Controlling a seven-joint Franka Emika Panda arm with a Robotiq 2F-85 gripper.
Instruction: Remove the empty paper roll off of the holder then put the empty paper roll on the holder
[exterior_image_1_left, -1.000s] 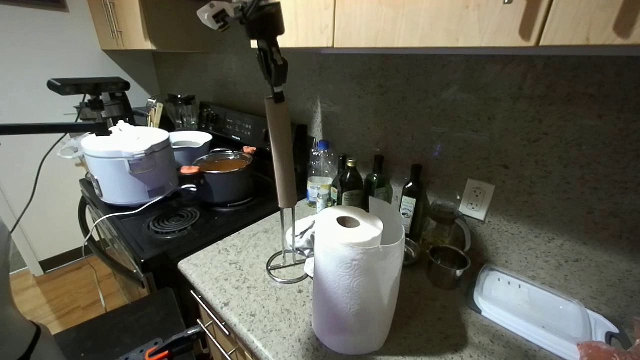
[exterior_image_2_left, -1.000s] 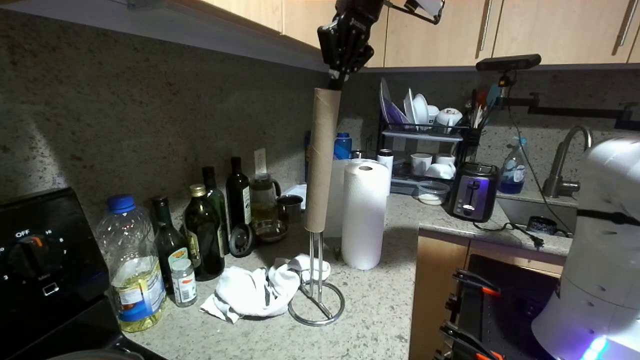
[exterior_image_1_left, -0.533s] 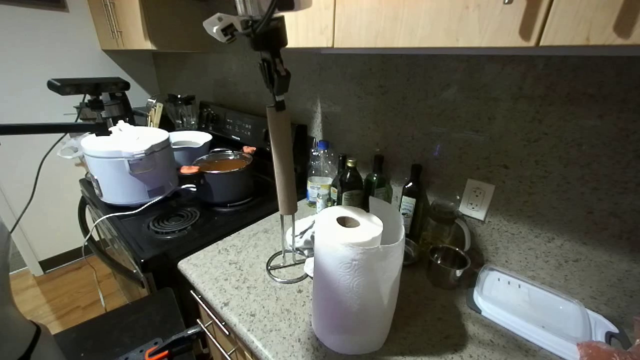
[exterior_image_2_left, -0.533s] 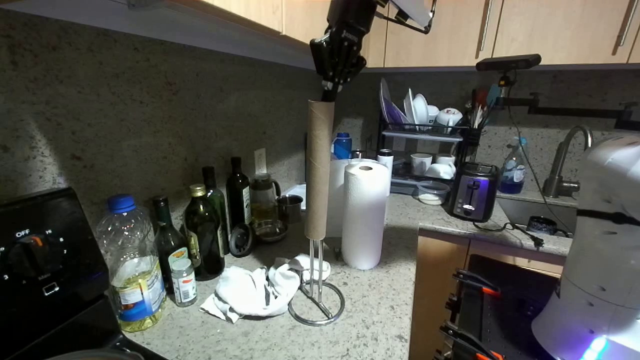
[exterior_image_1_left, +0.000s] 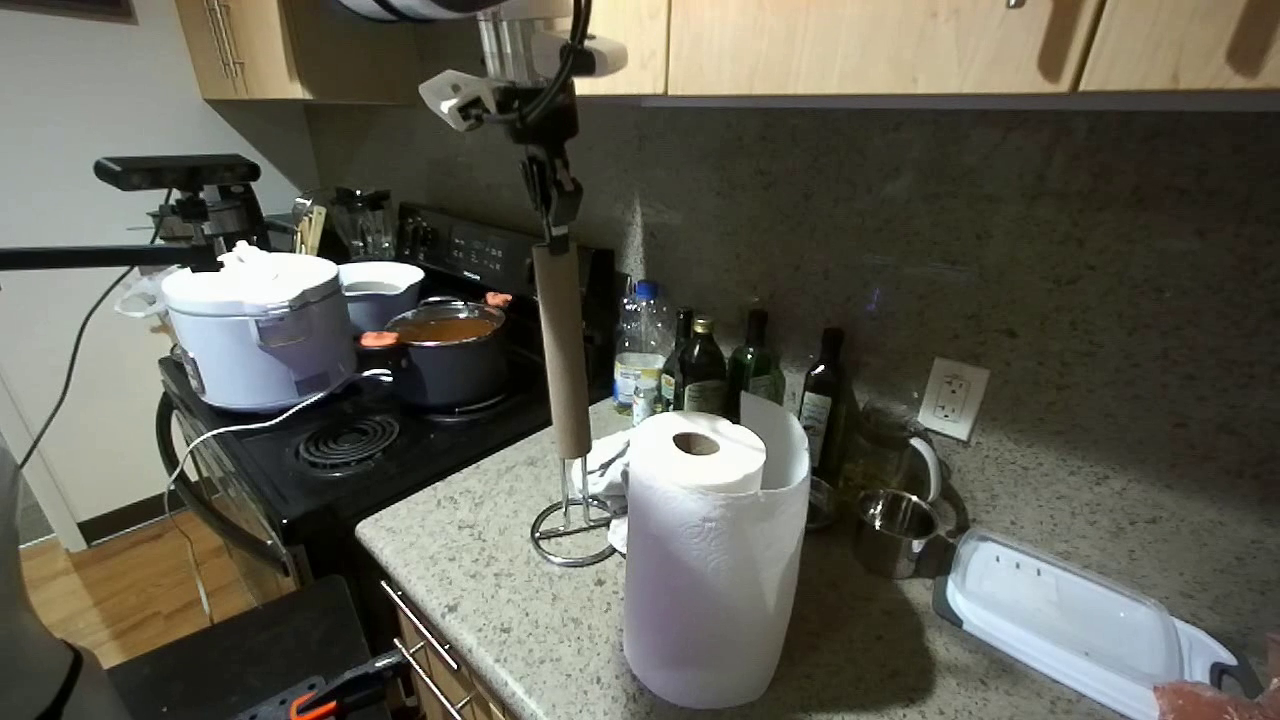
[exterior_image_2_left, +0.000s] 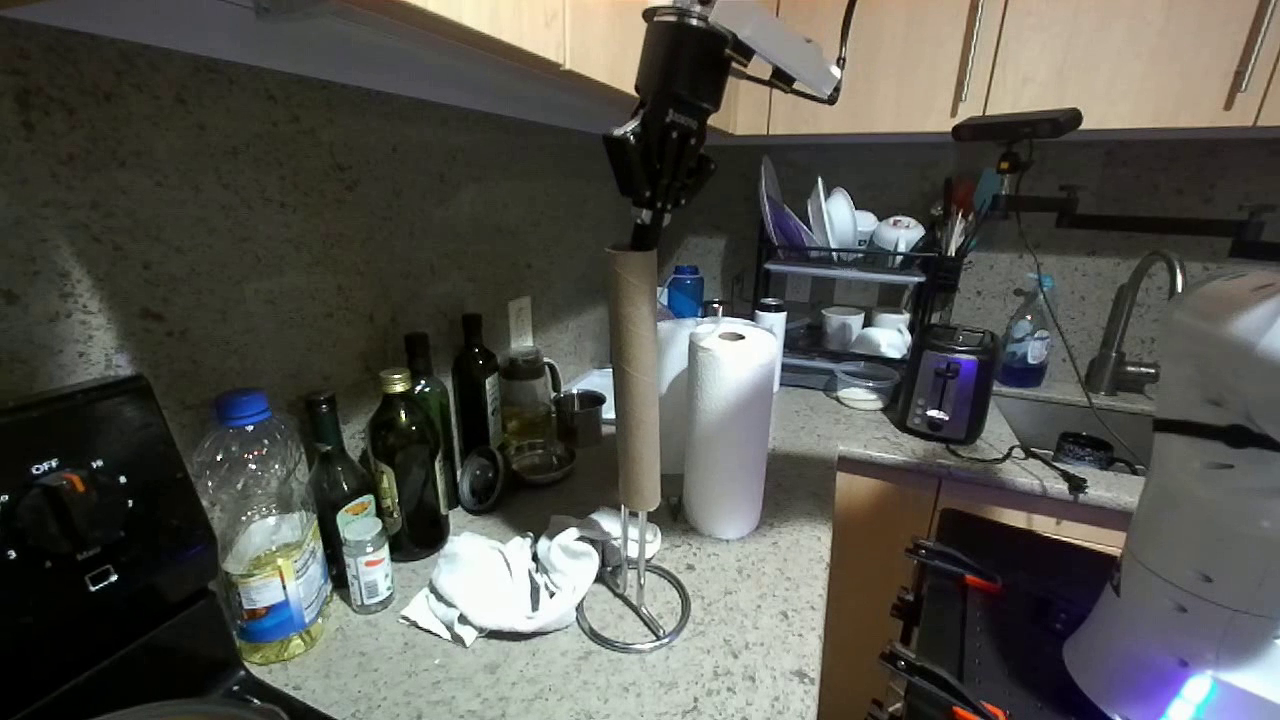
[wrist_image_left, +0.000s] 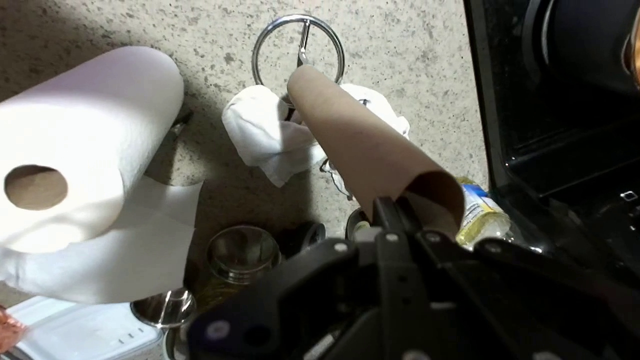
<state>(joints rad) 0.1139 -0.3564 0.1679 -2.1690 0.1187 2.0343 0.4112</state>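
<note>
Two black fingers (wrist_image_left: 384, 215) of my gripper (wrist_image_left: 397, 209) are pinched tight on the cardboard wall at the upper rim of the empty paper roll (wrist_image_left: 357, 132); from the wrist view I read one as lying outside the tube and the other just within its mouth. I have the wrist held high over the counter (exterior_image_2_left: 740, 640), directly above the roll, with the gripper pointing down and leaning a little off vertical. In an exterior view the arm (exterior_image_2_left: 1170, 500) has its white lower body well off to one side, a blue light glowing near its foot, while the links between there and the wrist run out of frame.

The roll is a slim, bare brown tube, straight along its length, with faint spiral seams and a dark hollow at the top. It stands nearly upright around the post of the holder (exterior_image_2_left: 641, 575), its lower end above the ring base, so I can see bare wire between the two in both exterior views. How far up inside the tube the post reaches, I cannot tell. Just beside the ring lies a crumpled white cloth (exterior_image_2_left: 510, 585), and the fat white towel roll (exterior_image_2_left: 728, 430) stands near.
</note>
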